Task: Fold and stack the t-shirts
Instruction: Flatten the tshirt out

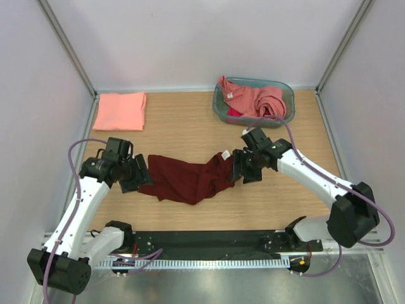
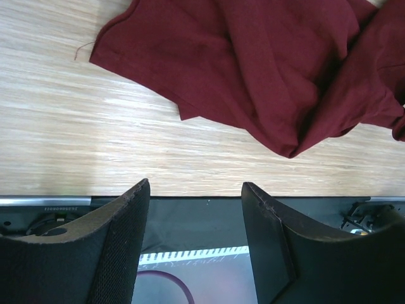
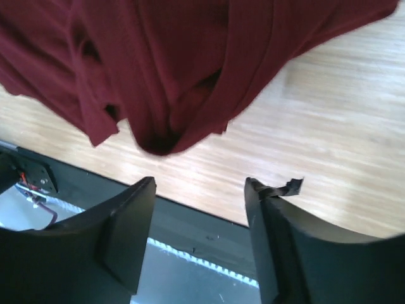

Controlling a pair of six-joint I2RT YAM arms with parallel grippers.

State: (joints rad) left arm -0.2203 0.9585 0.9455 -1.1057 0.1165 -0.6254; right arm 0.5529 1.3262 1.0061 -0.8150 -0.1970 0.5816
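Note:
A dark maroon t-shirt (image 1: 188,180) lies crumpled on the wooden table between my two grippers. My left gripper (image 1: 139,177) is at its left end, open and empty; in the left wrist view (image 2: 196,187) the maroon shirt (image 2: 266,69) lies beyond the fingertips. My right gripper (image 1: 238,169) is at the shirt's right end, open and empty; in the right wrist view (image 3: 199,185) the shirt (image 3: 164,69) bunches just beyond the jaws. A folded salmon t-shirt (image 1: 121,110) lies flat at the back left. Pink t-shirts (image 1: 256,99) are heaped in the basket.
A teal-blue plastic basket (image 1: 283,88) stands at the back right. White walls with metal posts close in the table on three sides. A black rail (image 1: 202,240) runs along the near edge, between the arm bases.

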